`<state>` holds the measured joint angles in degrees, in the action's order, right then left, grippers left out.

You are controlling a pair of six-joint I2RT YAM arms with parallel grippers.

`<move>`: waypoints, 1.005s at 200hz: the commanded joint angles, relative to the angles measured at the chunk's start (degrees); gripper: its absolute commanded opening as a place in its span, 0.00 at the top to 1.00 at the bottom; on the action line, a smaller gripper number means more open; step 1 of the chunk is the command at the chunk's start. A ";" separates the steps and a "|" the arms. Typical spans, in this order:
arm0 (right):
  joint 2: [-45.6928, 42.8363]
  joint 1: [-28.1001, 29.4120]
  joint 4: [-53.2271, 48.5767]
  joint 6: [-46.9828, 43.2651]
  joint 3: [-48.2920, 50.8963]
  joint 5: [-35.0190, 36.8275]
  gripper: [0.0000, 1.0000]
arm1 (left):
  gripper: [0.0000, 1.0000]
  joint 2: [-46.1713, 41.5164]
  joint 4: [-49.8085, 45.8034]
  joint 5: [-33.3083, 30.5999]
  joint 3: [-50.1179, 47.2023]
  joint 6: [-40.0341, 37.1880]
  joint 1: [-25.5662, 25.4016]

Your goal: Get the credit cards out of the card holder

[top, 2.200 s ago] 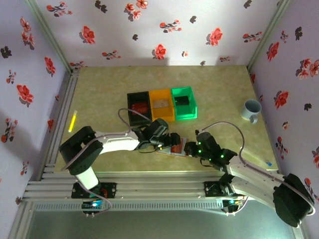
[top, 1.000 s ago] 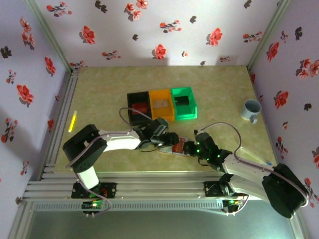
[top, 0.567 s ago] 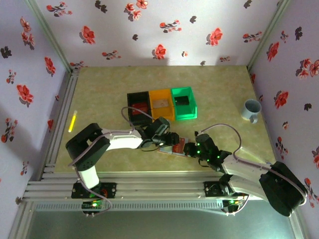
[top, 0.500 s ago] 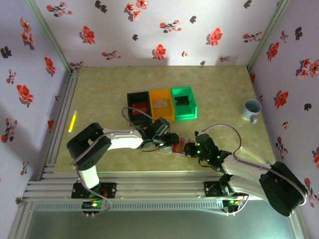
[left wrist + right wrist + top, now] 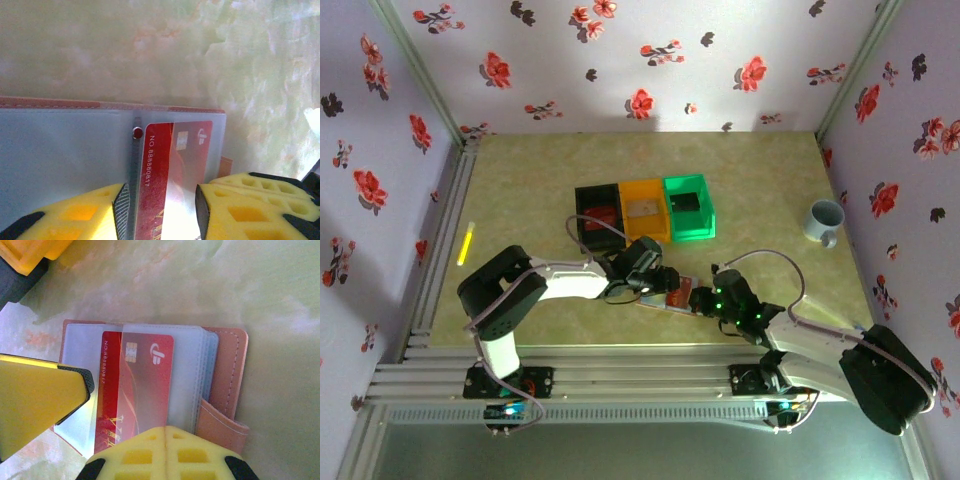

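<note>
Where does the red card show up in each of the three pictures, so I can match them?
Top external: the red card is a small red patch just below the middle.
Left wrist: the red card lies bottom centre, under clear plastic.
Right wrist: the red card lies left of centre, chip uppermost.
Shared landmark: the card holder it sits in, with its pinkish-brown rim.

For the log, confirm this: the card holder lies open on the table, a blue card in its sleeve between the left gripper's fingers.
The card is red, not blue; see the left wrist view. Otherwise right: the card holder lies open on the table, the card between the fingers of the left gripper.
</note>
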<state>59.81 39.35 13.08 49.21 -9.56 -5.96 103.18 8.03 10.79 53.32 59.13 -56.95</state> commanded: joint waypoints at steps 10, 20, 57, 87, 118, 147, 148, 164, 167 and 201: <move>0.40 -0.42 0.98 0.89 0.86 1.03 1.00 | 0.61 1.16 1.93 1.07 0.82 -1.57 -0.44; 0.38 -0.48 0.90 0.89 0.90 1.03 1.00 | 0.62 1.54 1.90 1.16 0.91 -1.54 -0.53; 0.19 -0.51 0.81 0.80 0.95 0.86 1.00 | 0.62 2.45 1.22 1.25 0.91 -2.15 -0.71; 0.19 -0.51 0.81 0.71 0.87 0.77 1.00 | 0.64 2.71 0.45 1.12 1.00 -2.97 -0.71; 0.13 -0.59 0.88 0.54 0.95 0.68 1.00 | 0.66 2.50 1.38 1.25 0.82 -3.54 -0.88; 0.15 -0.59 1.11 0.45 1.10 0.59 1.00 | 0.68 2.55 3.24 2.15 0.14 -4.48 -0.97; 0.18 -0.59 1.09 0.40 1.11 0.59 1.00 | 0.68 2.51 3.36 2.19 0.09 -4.52 -0.97; 0.15 -0.73 1.24 0.23 1.18 0.59 1.00 | 0.68 2.43 4.97 2.86 -0.73 -5.05 -0.97; 0.19 -0.69 1.24 0.19 1.14 0.59 1.00 | 0.68 2.46 5.29 3.04 -0.94 -5.24 -0.97; 0.04 -0.90 1.40 -0.19 1.50 0.42 1.00 | 0.66 2.67 3.93 3.18 -1.27 -7.77 -0.97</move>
<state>59.81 39.00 13.65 49.58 -9.26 -6.02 104.73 11.25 12.60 52.82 54.87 -57.43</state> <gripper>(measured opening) 0.041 0.333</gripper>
